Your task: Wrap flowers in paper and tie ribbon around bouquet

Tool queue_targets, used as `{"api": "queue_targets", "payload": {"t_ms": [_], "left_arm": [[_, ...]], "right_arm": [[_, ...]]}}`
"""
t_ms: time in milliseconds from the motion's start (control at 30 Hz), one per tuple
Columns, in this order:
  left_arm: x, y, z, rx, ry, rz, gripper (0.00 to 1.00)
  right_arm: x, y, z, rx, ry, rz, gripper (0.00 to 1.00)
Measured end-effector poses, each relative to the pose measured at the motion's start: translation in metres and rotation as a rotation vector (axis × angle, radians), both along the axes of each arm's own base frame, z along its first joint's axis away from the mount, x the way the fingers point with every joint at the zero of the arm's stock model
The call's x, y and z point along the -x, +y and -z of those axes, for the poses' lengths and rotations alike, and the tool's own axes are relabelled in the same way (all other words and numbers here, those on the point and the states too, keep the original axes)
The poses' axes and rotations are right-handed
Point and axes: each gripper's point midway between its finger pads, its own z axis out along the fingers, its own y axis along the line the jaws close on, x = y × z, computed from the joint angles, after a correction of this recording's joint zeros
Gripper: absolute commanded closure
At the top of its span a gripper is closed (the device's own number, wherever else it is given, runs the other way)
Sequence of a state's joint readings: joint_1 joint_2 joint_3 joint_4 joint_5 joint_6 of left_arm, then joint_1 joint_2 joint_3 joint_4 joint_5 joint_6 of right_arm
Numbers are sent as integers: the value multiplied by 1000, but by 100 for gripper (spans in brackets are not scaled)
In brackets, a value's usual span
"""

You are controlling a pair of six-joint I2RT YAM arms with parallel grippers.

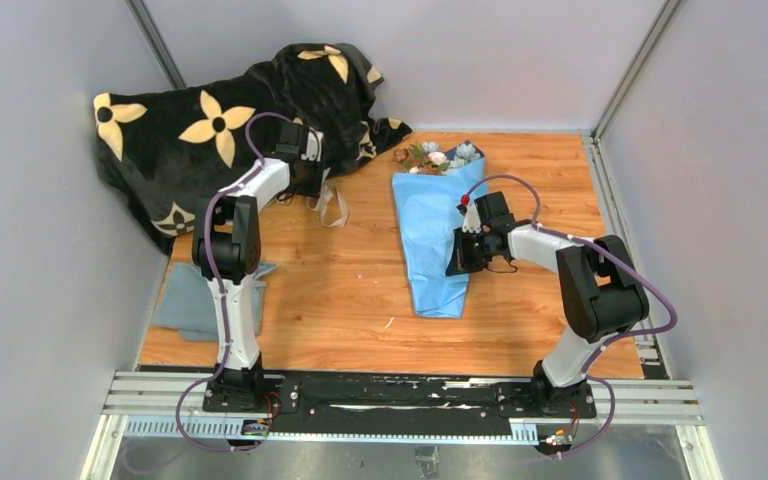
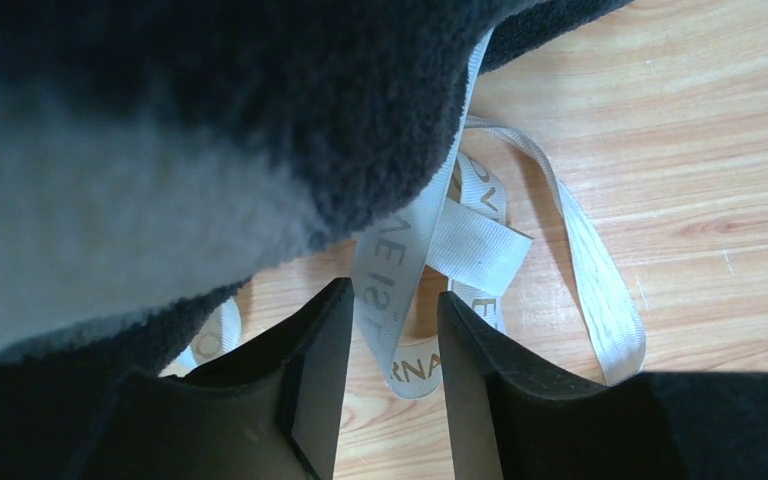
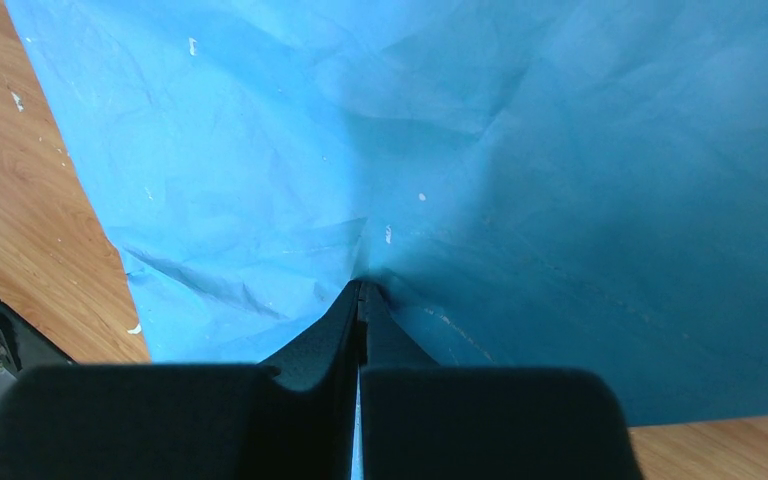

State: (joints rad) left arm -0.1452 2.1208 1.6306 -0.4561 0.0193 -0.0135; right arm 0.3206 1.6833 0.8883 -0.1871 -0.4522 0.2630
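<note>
Beige ribbon point(image 2: 400, 250) half under blanket point(image 2: 210, 120), within gaping left claw point(image 2: 392, 295); right claw point(image 3: 362, 290) tight on paper point(image 3: 520, 150).

Blue-wrapped bouquet point(image 1: 430, 232), beige ribbon point(image 1: 333, 207) apart

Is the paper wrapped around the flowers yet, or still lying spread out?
Wrapped: the paper forms a cone, the flowers poking out its far end; the right gripper pinches it.

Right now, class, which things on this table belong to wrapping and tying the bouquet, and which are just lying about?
For the job: flowers, paper, ribbon.
Lying about: blanket, cloth.
</note>
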Motion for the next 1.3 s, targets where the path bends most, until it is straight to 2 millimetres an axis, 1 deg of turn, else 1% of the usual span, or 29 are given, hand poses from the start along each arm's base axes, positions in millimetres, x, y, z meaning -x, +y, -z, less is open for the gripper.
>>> {"api": "queue_targets", "payload": {"t_ms": [100,167,233,267,300,433,500,567,600,633,667,700,733,767,800,833,867,900,933,967,1000,1033,1067,1100,1133,1167,1200,1267,1300], "left_arm": [[-1,3,2,-15,-2,-8,57],[-2,6,4,-20,-1,-14,63],[-3,9,7,-26,4,-20,76],[-3,11,8,-30,5,-22,93],[-4,13,9,-35,7,-22,100],[-4,20,11,-30,13,-23,100],[0,19,5,-7,16,-9,100],[11,16,-12,27,17,15,100],[20,14,-27,50,15,33,100],[29,12,-48,72,2,52,100],[35,10,-72,92,-28,74,100],[42,8,-106,112,-74,103,100],[51,6,-157,127,-162,143,100],[56,4,-196,130,-237,172,100],[67,2,-260,130,-372,219,100],[79,0,-311,125,-473,256,100],[97,-2,-376,113,-622,298,100],[123,-3,-437,97,-775,334,100],[148,-4,-481,86,-886,362,100],[185,-6,-529,72,-1021,399,100],[210,-7,-554,65,-1095,422,100],[249,-10,-581,61,-1185,461,100],[273,-13,-593,65,-1235,495,100],[290,-18,-599,75,-1261,528,100],[309,-25,-601,97,-1273,578,100],[318,-37,-593,136,-1249,638,100],[317,-48,-581,171,-1211,689,100],[302,-80,-538,250,-1057,800,100],[287,-107,-497,282,-928,873,100]], "right_arm": [[0,0,0,1,0,-2,100],[0,0,0,1,0,-2,100],[0,0,0,1,0,-2,100],[0,0,0,1,-1,-3,100],[0,0,0,1,-1,-3,100],[0,0,0,1,-1,-3,100],[0,0,0,1,-1,-3,100],[0,0,0,2,-1,-3,100],[0,0,0,2,-1,-4,100],[0,0,0,2,-1,-4,100],[0,0,0,3,-2,-5,100],[0,0,0,3,-1,-6,100],[0,0,0,4,0,-7,100],[0,0,0,5,1,-8,100],[0,0,1,6,5,-9,100],[-1,0,1,7,6,-9,100],[0,0,1,7,9,-10,100],[0,0,1,7,10,-10,100],[0,0,1,8,12,-10,100],[0,0,1,7,13,-10,100],[0,0,1,6,14,-11,100],[0,1,1,5,15,-12,100],[0,1,1,4,16,-12,100],[0,1,1,4,16,-13,100],[0,1,1,5,16,-13,100],[0,1,1,5,17,-13,100],[0,1,1,6,17,-13,100],[0,0,1,7,17,-12,100],[0,0,1,8,16,-12,100]]}}
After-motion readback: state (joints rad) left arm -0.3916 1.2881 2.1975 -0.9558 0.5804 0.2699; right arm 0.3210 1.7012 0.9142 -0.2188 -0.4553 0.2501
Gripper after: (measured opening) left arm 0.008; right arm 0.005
